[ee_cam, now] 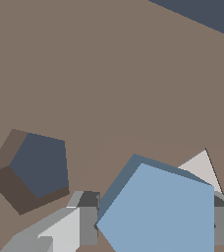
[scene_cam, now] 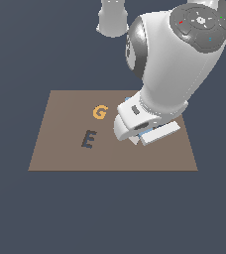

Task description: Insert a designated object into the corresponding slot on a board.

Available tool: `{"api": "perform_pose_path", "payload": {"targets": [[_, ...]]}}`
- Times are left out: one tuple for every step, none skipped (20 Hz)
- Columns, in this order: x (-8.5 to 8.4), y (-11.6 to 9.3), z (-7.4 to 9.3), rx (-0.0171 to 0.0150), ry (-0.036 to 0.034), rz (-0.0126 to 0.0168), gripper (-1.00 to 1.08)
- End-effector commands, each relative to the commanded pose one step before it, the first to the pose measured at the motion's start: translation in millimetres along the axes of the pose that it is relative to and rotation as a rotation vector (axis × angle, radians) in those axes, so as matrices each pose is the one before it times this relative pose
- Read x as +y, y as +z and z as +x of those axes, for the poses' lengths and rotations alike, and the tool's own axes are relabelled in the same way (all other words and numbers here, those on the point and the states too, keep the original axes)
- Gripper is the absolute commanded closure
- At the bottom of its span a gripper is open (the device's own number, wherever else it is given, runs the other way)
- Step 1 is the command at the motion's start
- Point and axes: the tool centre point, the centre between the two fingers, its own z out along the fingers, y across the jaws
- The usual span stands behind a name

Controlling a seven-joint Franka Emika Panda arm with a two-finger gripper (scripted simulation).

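Note:
In the wrist view the light-blue pentagon block [ee_cam: 158,211] sits between my two fingers [ee_cam: 88,224], and my gripper [ee_cam: 153,225] is shut on it. It hangs a little above the brown board [ee_cam: 109,74]. The slot [ee_cam: 41,165], a dark navy pentagon-shaped hole, lies beside the block with a strip of bare board between them. In the exterior view my gripper [scene_cam: 139,135] is low over the board [scene_cam: 60,149], toward that view's right. The arm's body hides the block and the slot there.
A white diamond tile [ee_cam: 201,166] peeks out from behind the held block. An orange letter G [scene_cam: 99,112] and a dark E-shaped cut-out [scene_cam: 88,139] lie on the board toward the exterior view's left. Dark blue floor [scene_cam: 110,213] surrounds the board.

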Motion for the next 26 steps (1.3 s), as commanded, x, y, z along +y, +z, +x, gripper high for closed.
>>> {"api": "perform_pose_path", "payload": {"targets": [[-29.5, -1.1, 5.85, 0.00002, -0.03334, -0.00108, 1.08], [-9.71, -0.28, 2.11, -0.00006, -0.01118, 0.0, 1.08], [-8.62, -0.25, 1.89, -0.00006, -0.00991, 0.0, 1.08], [-7.51, -0.22, 1.68, -0.00006, -0.00862, 0.00001, 1.08], [-6.44, -0.18, 1.48, -0.00006, -0.0074, 0.00002, 1.08], [-5.31, -0.15, 1.27, -0.00006, -0.0061, 0.00002, 1.08], [-4.21, -0.11, 1.06, -0.00006, -0.00483, 0.00003, 1.08], [-3.12, -0.08, 0.86, -0.00006, -0.00359, 0.00004, 1.08], [-2.06, -0.04, 0.67, -0.00006, -0.00239, 0.00005, 1.08], [-0.86, -0.01, 0.43, -0.00005, -0.00097, 0.00005, 1.08], [-0.02, -0.02, 0.14, 0.0, 0.0, 0.0, 1.08], [0.23, 0.25, -0.44, -0.00014, -0.00037, 0.00089, 1.08], [-0.03, 0.4, 0.03, 0.0, 0.0, 0.0, 1.08], [-0.08, 1.2, 0.08, 0.0, 0.0, 0.0, 1.08], [-0.14, 2.0, 0.13, 0.0, 0.0, 0.0, 1.08], [-0.18, 2.6, 0.16, 0.0, 0.0, 0.0, 1.08], [-0.08, 2.02, 0.11, -0.00019, 0.00012, -0.00065, 1.08], [-0.08, 1.2, 0.07, 0.0, 0.0, 0.0, 1.08], [-0.03, 0.4, 0.02, 0.0, 0.0, 0.0, 1.08], [0.0, 0.0, 0.0, 0.0, 0.0, 0.0, -0.92], [0.0, 0.0, 0.0, 0.0, 0.0, 0.0, -0.92], [0.0, 0.0, 0.0, 0.0, 0.0, 0.0, -0.92], [0.0, 0.0, 0.0, 0.0, 0.0, 0.0, -0.92], [0.0, 0.0, 0.0, 0.0, 0.0, 0.0, -0.92], [0.0, 0.0, 0.0, 0.0, 0.0, 0.0, -0.92], [0.0, 0.0, 0.0, 0.0, 0.0, 0.0, -0.92]]}}
